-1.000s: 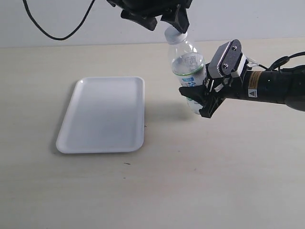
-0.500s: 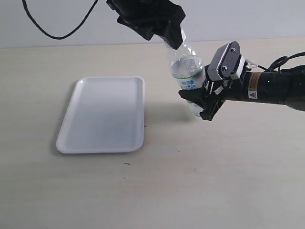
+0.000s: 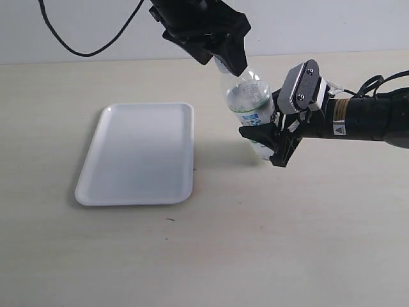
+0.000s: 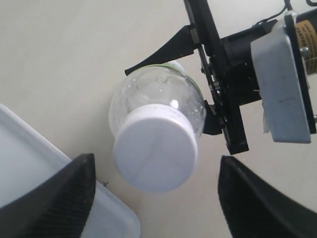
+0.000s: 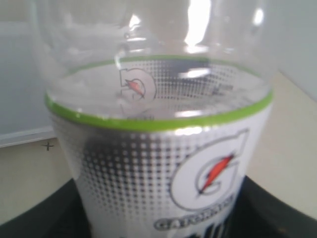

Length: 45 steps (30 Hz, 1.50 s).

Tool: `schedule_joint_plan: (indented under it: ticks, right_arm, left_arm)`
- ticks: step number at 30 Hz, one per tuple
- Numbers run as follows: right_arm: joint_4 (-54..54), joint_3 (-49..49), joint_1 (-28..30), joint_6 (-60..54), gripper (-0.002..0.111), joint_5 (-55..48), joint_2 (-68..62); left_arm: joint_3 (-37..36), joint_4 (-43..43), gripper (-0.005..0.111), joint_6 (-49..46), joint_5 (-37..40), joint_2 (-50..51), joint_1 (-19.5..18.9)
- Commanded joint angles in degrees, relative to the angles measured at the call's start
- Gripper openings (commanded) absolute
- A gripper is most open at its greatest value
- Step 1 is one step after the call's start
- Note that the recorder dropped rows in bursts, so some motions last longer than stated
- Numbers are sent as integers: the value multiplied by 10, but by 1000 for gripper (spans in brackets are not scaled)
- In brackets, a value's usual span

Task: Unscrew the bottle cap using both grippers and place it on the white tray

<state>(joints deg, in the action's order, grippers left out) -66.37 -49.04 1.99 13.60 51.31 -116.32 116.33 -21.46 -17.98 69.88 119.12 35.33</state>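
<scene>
The clear bottle [image 3: 249, 102] leans over the table, with my right gripper [image 3: 266, 144] shut on its lower, labelled half. In the right wrist view the bottle's label [image 5: 163, 173] fills the space between the black jaws of that gripper [image 5: 158, 220]. My left gripper [image 3: 223, 62] hangs over the bottle's top and hides the bottle cap in the exterior view. In the left wrist view the white bottle cap [image 4: 156, 148] sits on the bottle between the open left gripper [image 4: 156, 167], whose fingers [image 4: 59, 196] stand apart from it on both sides. The white tray [image 3: 137, 153] lies to the left.
A black cable [image 3: 70, 45] loops down at the back left. The tray's corner [image 4: 29, 168] shows in the left wrist view, close beneath the cap. The right arm [image 3: 364, 118] stretches in from the right edge, low over the table.
My left gripper has come down over the cap, which showed below it a second ago. The bottle and the right gripper have shifted slightly down.
</scene>
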Motion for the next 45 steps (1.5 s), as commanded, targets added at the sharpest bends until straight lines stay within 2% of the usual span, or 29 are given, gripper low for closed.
schedule_joint_plan:
  ticks: [1,8,14,26,28,35,40,45]
  right_arm:
    - [0,0,0,-5,0,23,3]
    - [0,0,0,-5,0,23,3]
    - [0,0,0,-5,0,23,3]
    - [-2,0,0,-4,0,23,3]
    - [-2,0,0,-4,0,23,3]
    - [-2,0,0,-4,0,23,3]
    - [-2,0,0,-5,0,26,3]
    - [0,0,0,-5,0,25,3]
  left_arm:
    - [4,-3,67,6,-13,0,1]
    - [4,-5,67,15,-19,0,1]
    - [4,-5,53,19,-19,3,1]
    - [4,-23,51,19,-19,4,1]
    - [4,-27,43,19,-19,4,1]
    - [4,-30,1,36,-19,4,1]
    - [4,-30,0,58,-19,4,1]
    - [4,-23,0,137,-25,4,1]
